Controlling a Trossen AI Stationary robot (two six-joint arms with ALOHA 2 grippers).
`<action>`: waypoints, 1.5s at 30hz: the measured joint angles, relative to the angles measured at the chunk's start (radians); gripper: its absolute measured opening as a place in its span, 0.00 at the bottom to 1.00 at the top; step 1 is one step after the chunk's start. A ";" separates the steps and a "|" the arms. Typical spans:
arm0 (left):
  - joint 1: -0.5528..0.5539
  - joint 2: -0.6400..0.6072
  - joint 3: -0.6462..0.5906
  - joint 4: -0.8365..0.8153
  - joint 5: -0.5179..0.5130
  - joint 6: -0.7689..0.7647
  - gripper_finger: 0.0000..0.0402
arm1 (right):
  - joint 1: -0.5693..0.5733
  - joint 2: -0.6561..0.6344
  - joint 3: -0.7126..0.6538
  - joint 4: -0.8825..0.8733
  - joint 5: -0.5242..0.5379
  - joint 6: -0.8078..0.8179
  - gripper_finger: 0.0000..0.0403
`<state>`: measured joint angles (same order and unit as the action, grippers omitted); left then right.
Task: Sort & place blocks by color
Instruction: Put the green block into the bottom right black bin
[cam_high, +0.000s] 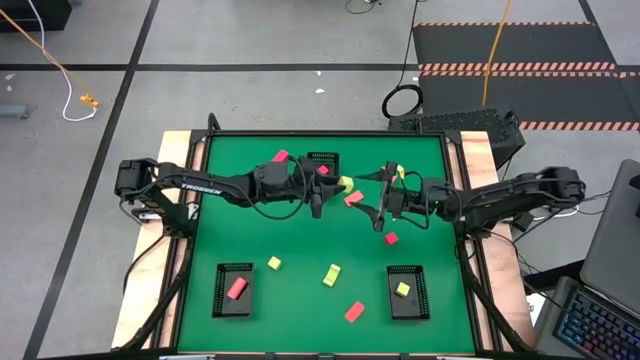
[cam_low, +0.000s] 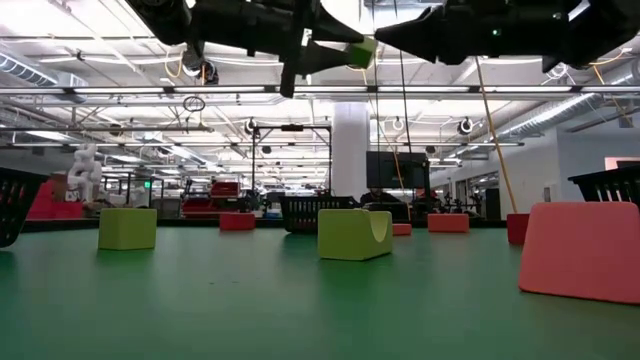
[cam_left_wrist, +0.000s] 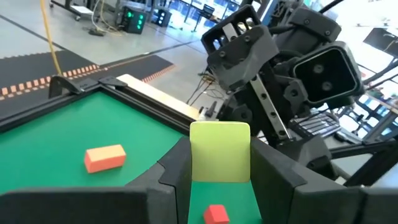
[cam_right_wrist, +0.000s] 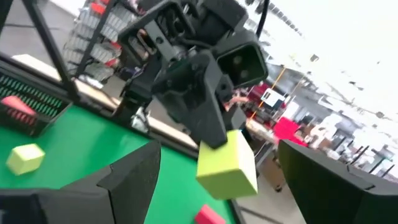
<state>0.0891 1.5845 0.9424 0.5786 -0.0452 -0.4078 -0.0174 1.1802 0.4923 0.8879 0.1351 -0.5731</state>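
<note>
three trays (cam_high: 409, 300), roughly ten blocks (cam_high: 332, 275)

Left gripper (cam_low: 345, 52) holds a yellow-green block (cam_low: 362, 52) above the green table (cam_low: 250, 300).

coral block (cam_low: 583, 249) cut off at edge, left tray (cam_low: 18, 200) cropped

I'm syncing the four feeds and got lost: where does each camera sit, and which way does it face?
High: overhead, straight down on the table; both arms show.
Low: table height, level across blocks into the room; arms overhead.
Left wrist: past the left gripper clamping a yellow-green block, toward the right arm.
Right wrist: past the open right gripper, toward the left arm.
Shared: all four show that block.
</note>
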 joint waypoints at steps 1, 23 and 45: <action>0.000 0.000 0.000 0.002 0.000 0.002 0.31 | 0.000 0.013 0.000 0.029 0.000 -0.008 0.78; -0.012 0.000 0.000 0.025 0.000 0.020 0.31 | -0.013 0.209 0.016 0.289 0.123 -0.147 0.62; -0.007 -0.001 0.000 -0.008 0.012 -0.014 0.82 | 0.038 0.161 0.017 0.164 0.133 -0.105 0.30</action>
<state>0.0818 1.5831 0.9421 0.5708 -0.0337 -0.4219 0.0204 1.3414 0.5091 1.0523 0.2677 -0.6779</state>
